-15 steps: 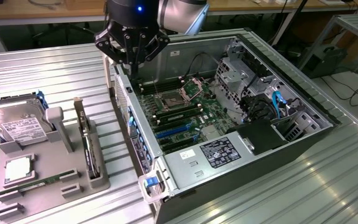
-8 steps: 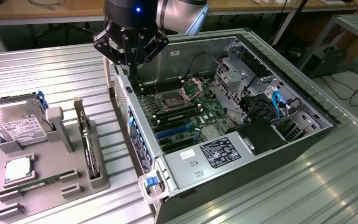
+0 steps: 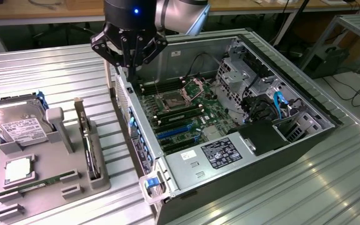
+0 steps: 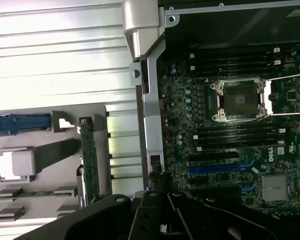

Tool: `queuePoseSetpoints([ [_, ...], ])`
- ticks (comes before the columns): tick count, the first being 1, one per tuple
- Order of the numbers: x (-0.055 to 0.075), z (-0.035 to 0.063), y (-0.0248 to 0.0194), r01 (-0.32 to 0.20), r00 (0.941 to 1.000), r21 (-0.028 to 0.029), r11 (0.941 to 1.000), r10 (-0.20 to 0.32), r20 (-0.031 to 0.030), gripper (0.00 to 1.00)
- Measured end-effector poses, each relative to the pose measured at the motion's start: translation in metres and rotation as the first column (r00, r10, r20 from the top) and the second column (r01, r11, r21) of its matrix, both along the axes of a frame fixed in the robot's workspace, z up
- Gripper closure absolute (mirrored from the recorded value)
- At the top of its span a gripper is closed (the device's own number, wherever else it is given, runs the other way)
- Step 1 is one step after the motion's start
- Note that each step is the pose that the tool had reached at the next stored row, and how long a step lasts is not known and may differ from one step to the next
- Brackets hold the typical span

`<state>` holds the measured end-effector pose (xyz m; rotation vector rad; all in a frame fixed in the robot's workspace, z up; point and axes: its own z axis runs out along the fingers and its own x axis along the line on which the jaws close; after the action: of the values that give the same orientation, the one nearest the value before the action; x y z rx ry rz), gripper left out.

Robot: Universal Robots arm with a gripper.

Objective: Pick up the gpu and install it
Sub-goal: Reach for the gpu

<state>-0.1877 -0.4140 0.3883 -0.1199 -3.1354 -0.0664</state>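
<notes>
End effector [image 3: 130, 69] clenched, empty, over case [image 3: 243, 180] edge; gpu [image 3: 87, 140] on edge in holder [image 3: 48, 187], long axis along case wall.

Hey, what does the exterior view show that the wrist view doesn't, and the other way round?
Exterior view: the hard drive with its white label, the power supply, the blue cables, and the gripper seen from outside, hanging above the computer case rim.
Wrist view: a near top-down look at the silver bracket on the case's corner.
Both: the gpu standing on edge in the grey holder, and the CPU socket.
</notes>
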Motion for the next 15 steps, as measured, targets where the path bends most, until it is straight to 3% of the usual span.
queuePoseSetpoints([
  [15, -0.0100, -0.0012, -0.0053, 0.000, 1.0000, 0.0000, 1.0000, 0.000, -0.0033, 0.89],
])
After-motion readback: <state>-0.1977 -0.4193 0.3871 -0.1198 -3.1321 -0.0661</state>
